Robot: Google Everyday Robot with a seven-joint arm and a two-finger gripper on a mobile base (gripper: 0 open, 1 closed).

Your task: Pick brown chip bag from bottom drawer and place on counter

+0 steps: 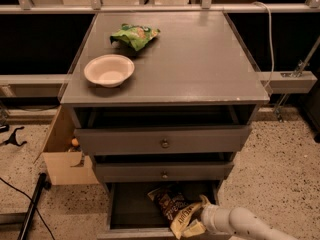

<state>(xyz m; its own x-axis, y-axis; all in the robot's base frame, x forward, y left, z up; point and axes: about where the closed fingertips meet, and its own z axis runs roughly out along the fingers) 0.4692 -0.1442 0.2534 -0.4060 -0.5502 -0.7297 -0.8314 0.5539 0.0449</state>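
- One gripper [198, 218], mine, low in the frame at the front right of the bottom drawer [129, 206], on the end of my white arm [245, 226], which comes in from the lower right.
- Gripper state: open, but cannot tell how far or whether it has hold of anything. It sits right at the bag's near end, and the two run together there.
- Brown chip bag [171, 210]: lying inside the bottom drawer, right of centre, slanting from the back toward the front right, with its tan end nearest my gripper.
- Step, my guess: the grasp. The bag is in the drawer and not lifted, so nothing of the placing is done.
- Next move needs: a firm hold on the crinkly foil, then a pull out toward the front before going up, then up to the counter [200, 64].
- In the way: the middle drawer [162, 173] and the top drawer [162, 143] both stand slightly out and overhang the back of the bottom one. A straight lift would likely catch the bag or my wrist on them.
- On the counter: a white bowl [109, 70] at front left and a green bag [135, 35] behind it, the two near each other but apart.
- Placing spot: the right half of the counter looks best, well apart from both.
- Around: an open cardboard box [62, 166] just left of the cabinet, a dark pole [31, 211] and cable on the speckled floor at far left. None of these is on my path.
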